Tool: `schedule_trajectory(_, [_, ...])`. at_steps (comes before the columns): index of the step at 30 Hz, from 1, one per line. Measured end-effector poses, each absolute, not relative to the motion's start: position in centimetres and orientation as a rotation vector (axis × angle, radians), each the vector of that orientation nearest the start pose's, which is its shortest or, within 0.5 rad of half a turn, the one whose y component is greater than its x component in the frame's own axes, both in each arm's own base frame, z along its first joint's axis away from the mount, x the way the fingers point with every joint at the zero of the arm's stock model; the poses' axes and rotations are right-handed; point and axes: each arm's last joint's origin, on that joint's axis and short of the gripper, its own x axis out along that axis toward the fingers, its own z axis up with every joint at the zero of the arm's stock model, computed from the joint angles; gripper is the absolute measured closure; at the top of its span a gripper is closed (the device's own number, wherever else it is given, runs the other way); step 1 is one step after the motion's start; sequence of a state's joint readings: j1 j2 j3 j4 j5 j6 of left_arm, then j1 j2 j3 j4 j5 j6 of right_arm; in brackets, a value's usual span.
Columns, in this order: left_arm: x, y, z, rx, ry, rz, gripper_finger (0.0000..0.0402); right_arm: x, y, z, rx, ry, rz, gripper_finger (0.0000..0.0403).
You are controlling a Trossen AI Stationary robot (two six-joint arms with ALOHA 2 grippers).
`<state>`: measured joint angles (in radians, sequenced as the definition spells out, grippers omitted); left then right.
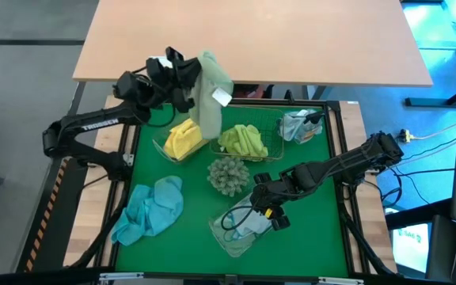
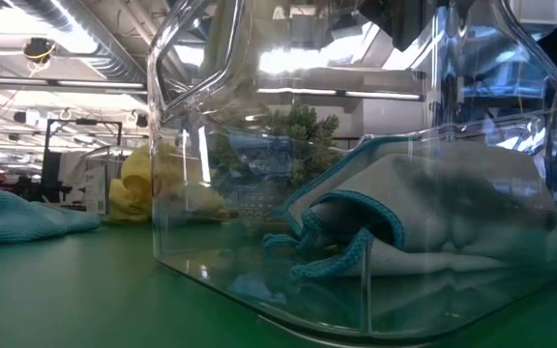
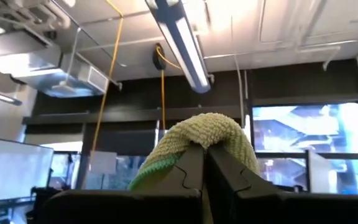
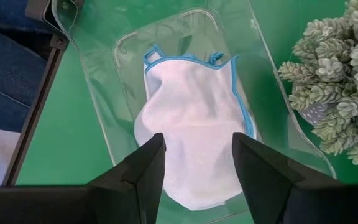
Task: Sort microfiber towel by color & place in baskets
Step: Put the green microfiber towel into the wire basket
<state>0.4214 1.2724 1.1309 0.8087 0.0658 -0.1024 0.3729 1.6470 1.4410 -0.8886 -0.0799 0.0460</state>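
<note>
My left gripper (image 1: 188, 79) is raised over the table's far left and shut on a pale sage towel (image 1: 212, 95) with a white tag. My right gripper (image 4: 197, 149) is open and hovers just above a clear tub (image 4: 110, 124) at the near middle, touching nothing. A pale towel with blue trim (image 4: 191, 118) lies in that tub. A yellow towel (image 1: 182, 138) sits in a second clear tub. A lime green towel (image 1: 244, 141) lies in the wire basket (image 1: 274, 149). A light blue towel (image 1: 153, 207) lies crumpled on the mat at near left. My left gripper pinches the pale sage towel between its two shut fingers. A folded hump of cloth (image 3: 210, 127) bulges over the fingertips (image 3: 188, 165), which point slanting upward. The towel is lifted clear and hangs slack below the gripper, over the yellow towel's tub.
A spiky grey-green ball (image 1: 228, 174) stands mid-table, close to my right gripper and the near tub. A grey-blue cloth (image 1: 299, 125) lies at the far right by the wire basket. Black frame rails edge the green mat (image 1: 315, 229). A wooden table top lies beyond the far edge.
</note>
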Motion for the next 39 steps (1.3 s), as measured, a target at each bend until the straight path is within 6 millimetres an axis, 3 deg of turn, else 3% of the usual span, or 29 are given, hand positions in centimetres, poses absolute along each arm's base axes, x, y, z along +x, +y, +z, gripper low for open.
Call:
schedule_trajectory(6, [26.5, 12.5, 42.5, 0.002, -0.687, 0.305, 0.0401, 31.3, 12.5, 28.9, -0.121, 1.1, 0.38, 0.0217])
schedule_trajectory(9, [27.5, 12.9, 42.6, -0.016, -0.696, 0.264, 0.0401, 31.3, 12.5, 28.9, -0.121, 1.1, 0.38, 0.0217])
schedule_trajectory(17, [29.4, 13.1, 46.6, -0.006, -0.737, 0.089, 0.0401, 31.2, 12.5, 28.9, -0.121, 1.1, 0.38, 0.0217])
schedule_trajectory(21, [31.1, 13.0, 46.8, -0.009, -0.635, 0.061, 0.0401, 31.2, 12.5, 28.9, -0.121, 1.1, 0.38, 0.0217])
schedule_trajectory(31, [34.7, 15.1, 40.2, -0.083, -0.104, 0.153, 0.0401, 31.2, 12.5, 28.9, -0.121, 1.102, 0.38, 0.0217])
schedule_trajectory(39, [34.4, 15.9, 36.1, -0.119, 0.276, 0.183, 0.0401, 31.2, 12.5, 28.9, -0.121, 1.103, 0.379, 0.0217])
